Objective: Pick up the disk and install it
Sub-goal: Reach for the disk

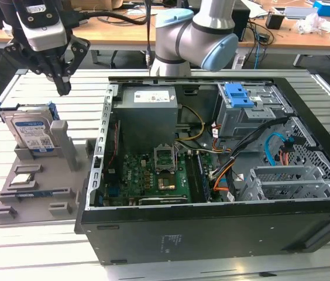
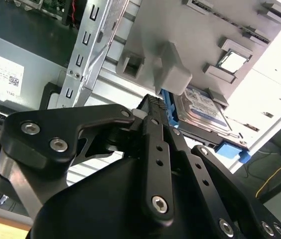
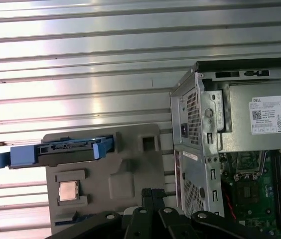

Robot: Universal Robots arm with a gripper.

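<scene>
Silver blue-framed disk point(image 1: 33, 133), grey holder point(image 1: 7, 206), black pincer point(image 1: 63, 89), green motherboard point(image 1: 144, 170), black case point(image 1: 212, 229)

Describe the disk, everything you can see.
The disk is a flat silver drive with a white-and-blue label, clipped in a blue plastic caddy. It stands on edge in a slot of the grey holder, at the exterior view's left of the open case. The gripper hangs above it, not touching.

Slatted table point(image 1: 33, 252), grey holder point(image 1: 74, 175), open computer case point(image 1: 212, 231)
</scene>
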